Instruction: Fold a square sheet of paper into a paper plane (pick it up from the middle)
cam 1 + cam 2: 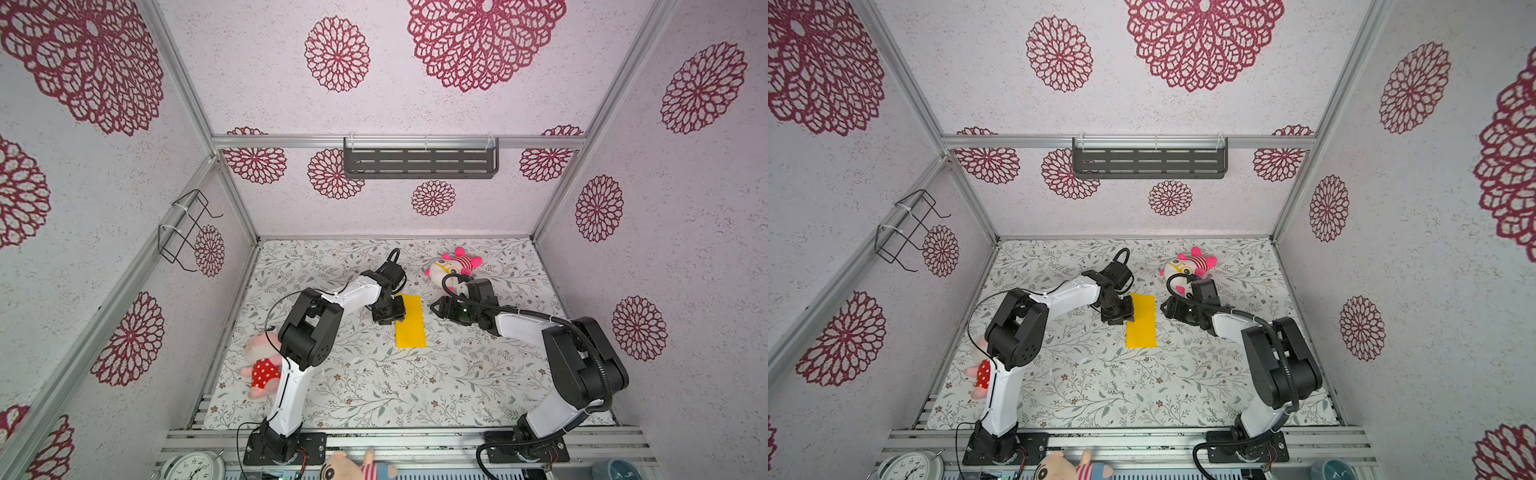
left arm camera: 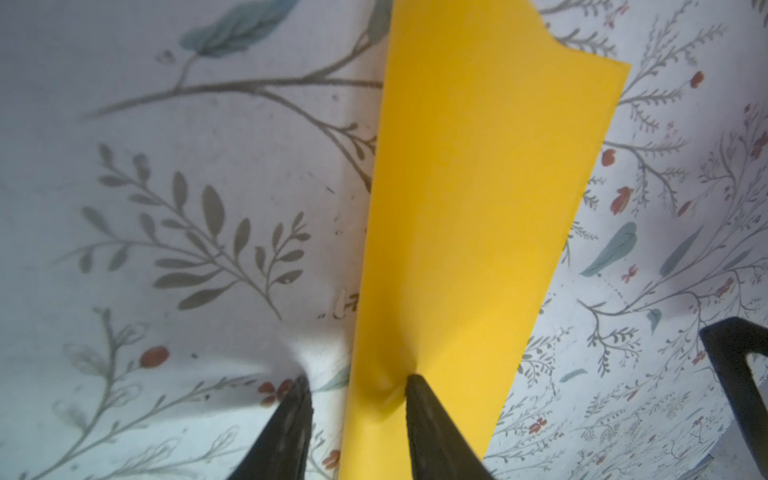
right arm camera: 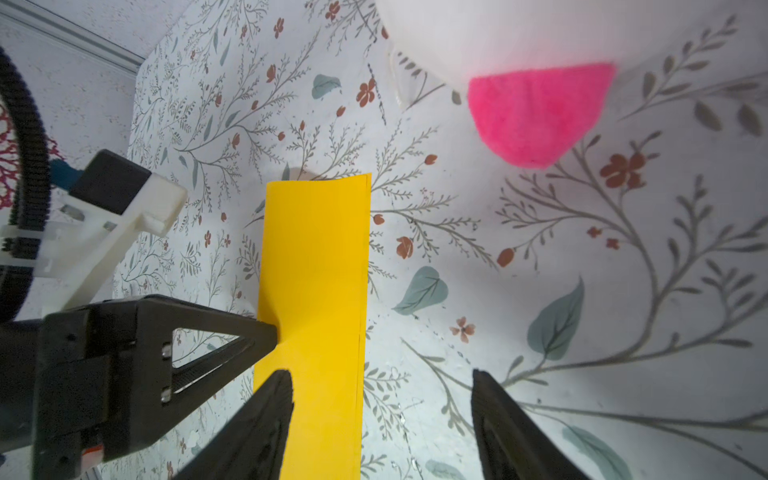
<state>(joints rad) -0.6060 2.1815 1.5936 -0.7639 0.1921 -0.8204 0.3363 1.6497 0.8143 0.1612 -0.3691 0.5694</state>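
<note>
Folded sheet of paper [image 1: 409, 320] lying flat at mid-counter [image 1: 374, 386], long axis running front to back. Left tool [image 2: 357, 380] at the sheet's left edge, toward its rear half: one fingertip [image 2: 417, 388] on the sheet, its partner on the counter just beside it. Right tool [image 3: 380, 374] just right of the sheet, level with the left tool. Far plush toy [image 1: 451, 266] behind the right tool. Second plush toy [image 1: 259, 365] at the counter's left edge, partly behind the left arm [image 1: 307, 328]. Shelf [image 1: 419, 162] on the rear wall; wire rack [image 1: 187, 228] on the left wall.
</note>
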